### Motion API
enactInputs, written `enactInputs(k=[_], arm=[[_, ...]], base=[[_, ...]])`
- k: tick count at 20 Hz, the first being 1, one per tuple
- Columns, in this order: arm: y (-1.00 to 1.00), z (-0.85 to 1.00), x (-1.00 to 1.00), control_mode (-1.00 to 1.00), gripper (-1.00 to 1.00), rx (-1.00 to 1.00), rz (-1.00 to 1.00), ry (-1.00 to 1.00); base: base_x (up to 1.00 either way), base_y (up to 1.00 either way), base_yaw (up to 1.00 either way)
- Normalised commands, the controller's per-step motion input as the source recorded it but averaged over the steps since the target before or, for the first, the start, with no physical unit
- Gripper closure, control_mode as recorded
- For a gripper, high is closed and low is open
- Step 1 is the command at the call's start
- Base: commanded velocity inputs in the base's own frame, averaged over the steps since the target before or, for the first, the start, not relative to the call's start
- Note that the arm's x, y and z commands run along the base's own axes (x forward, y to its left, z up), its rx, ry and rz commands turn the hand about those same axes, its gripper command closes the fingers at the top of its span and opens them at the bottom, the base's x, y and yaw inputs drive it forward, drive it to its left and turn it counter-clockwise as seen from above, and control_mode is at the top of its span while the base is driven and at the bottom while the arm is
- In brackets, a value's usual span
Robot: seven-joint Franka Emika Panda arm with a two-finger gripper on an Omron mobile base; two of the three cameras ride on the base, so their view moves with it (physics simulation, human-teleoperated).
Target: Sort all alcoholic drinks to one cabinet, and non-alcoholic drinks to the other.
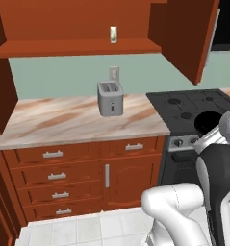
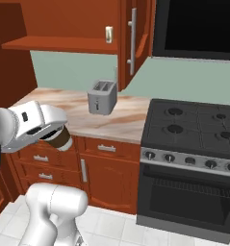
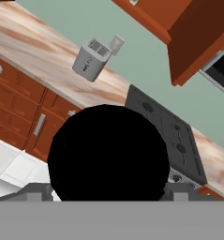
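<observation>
Black and round, the lid of the dark-brown cup point(image 3: 108, 152) sits right under my hand camera, and the cup's brown body point(image 2: 61, 139) pokes out below my gripper point(image 2: 56, 135) in the right base view. My fingers stand wide, 1 on each side of the cup, pinching it by its sides as far as I can judge; the pads themselves are hidden.

I take this as the carry step: a non-alcoholic drink on its way up to the cabinet shelf point(image 1: 78, 47), where the cream-white carton point(image 1: 113, 34) already stands. Next I need to lift well above the counter point(image 1: 63, 122), clear the toaster point(image 1: 110, 98) and the open door point(image 2: 133, 38), and set the cup upright near the carton.

No brand or writing is legible; the carton's yellowish marks are too small.
</observation>
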Motion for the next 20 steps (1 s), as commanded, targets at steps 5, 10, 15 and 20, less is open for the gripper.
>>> enactInputs(k=[5,10,15,20], arm=[[0.0,0.0,0.0,1.0,1.0,0.0,0.0,0.0],[0.0,0.0,0.0,1.0,1.0,0.0,0.0,0.0],[0.0,0.0,0.0,1.0,1.0,0.0,0.0,0.0],[0.0,0.0,0.0,1.0,1.0,0.0,0.0,0.0]], base=[[0.63,0.4,0.0],[0.6,0.42,0.0],[0.46,0.49,0.0],[0.36,0.5,0.0]])
